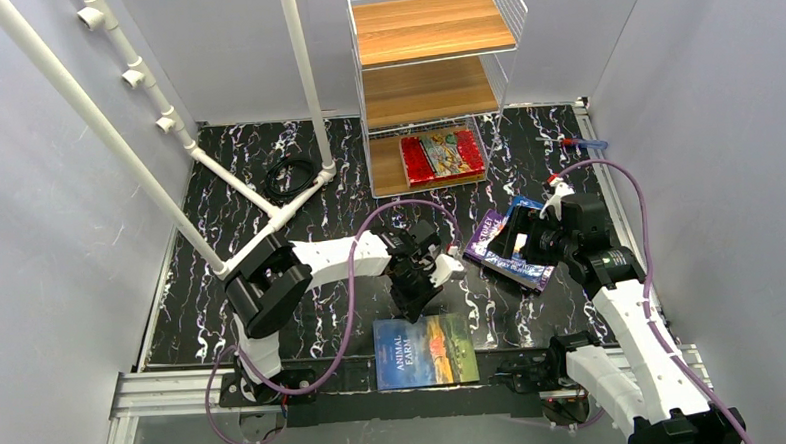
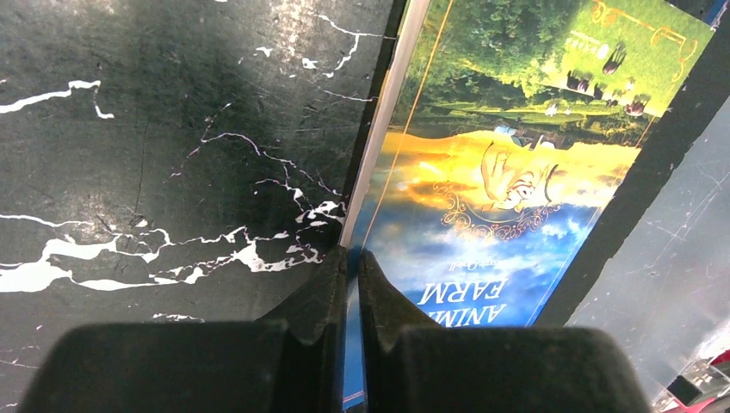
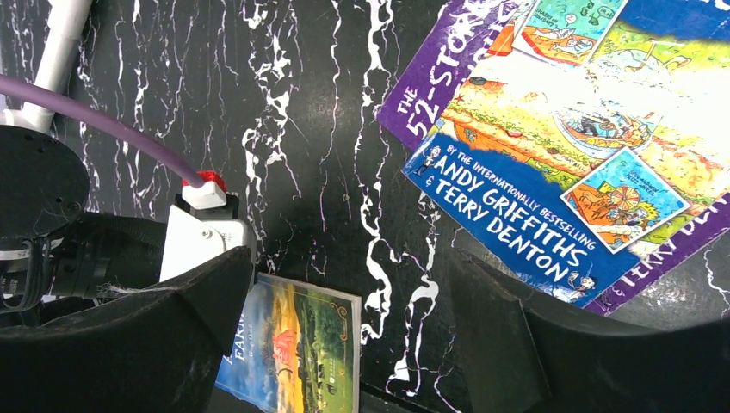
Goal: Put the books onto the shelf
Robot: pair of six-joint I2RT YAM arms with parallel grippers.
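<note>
Animal Farm [image 1: 426,352] lay at the table's [image 1: 493,318] near edge, the left gripper [image 2: 353,262] pinched shut on its far edge — red book [image 1: 442,155] on the shelf's [image 1: 433,90] lowest board — while the right gripper [image 3: 349,275] stood wide open over the purple book [image 1: 490,240] and the blue cartoon book [image 1: 527,219] overlapping it.

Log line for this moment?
left hand: shut at Animal Farm edge | right hand: open near purple book | shelf: red book on bottom board
</note>
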